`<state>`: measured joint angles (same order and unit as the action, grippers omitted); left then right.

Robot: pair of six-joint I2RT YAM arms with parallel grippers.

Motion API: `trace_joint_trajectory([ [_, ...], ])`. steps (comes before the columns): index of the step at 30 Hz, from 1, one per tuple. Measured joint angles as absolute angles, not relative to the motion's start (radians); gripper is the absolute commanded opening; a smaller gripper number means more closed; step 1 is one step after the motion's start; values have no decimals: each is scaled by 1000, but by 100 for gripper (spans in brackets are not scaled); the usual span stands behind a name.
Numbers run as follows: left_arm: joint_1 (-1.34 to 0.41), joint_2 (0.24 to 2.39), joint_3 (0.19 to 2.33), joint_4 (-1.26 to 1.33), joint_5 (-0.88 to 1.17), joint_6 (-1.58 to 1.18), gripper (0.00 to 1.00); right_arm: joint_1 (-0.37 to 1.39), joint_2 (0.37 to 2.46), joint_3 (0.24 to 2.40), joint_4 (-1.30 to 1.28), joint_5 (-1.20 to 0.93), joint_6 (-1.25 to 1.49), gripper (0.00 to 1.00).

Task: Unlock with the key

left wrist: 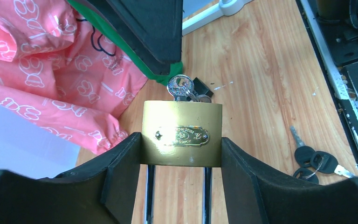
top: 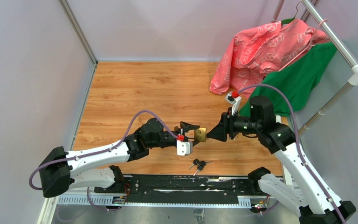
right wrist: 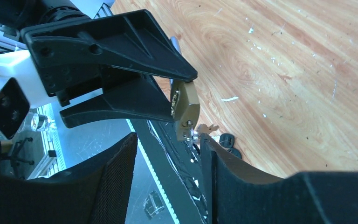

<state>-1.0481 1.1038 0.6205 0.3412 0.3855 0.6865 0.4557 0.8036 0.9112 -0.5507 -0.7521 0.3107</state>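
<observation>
I am holding my right gripper (right wrist: pixel 168 140) with its fingers apart and nothing between them, facing the brass padlock (right wrist: pixel 189 109) that the left gripper (right wrist: pixel 184 98) is clamping. A key (right wrist: pixel 191 134) is sticking out of the padlock's lower end, just beside one of my fingertips. Spare keys (right wrist: pixel 226 140) are lying on the wooden table (right wrist: pixel 284 70).

A robotics lab cell: white partition walls (top: pixel 23 70) on aluminium posts (top: pixel 78 31) box in a wood-grain table (top: pixel 135 88), with robot arms (top: pixel 98 158) bolted along its near rail (top: pixel 168 187).
</observation>
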Motion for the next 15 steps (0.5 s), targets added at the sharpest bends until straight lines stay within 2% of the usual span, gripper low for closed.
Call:
trace_joint_trajectory([
  [8, -1048, 1103, 620, 340, 371, 709, 0, 456, 817, 934, -591, -764, 263, 48],
  [15, -1048, 1092, 620, 341, 373, 711, 0, 456, 841, 934, -599, -768, 253, 33],
])
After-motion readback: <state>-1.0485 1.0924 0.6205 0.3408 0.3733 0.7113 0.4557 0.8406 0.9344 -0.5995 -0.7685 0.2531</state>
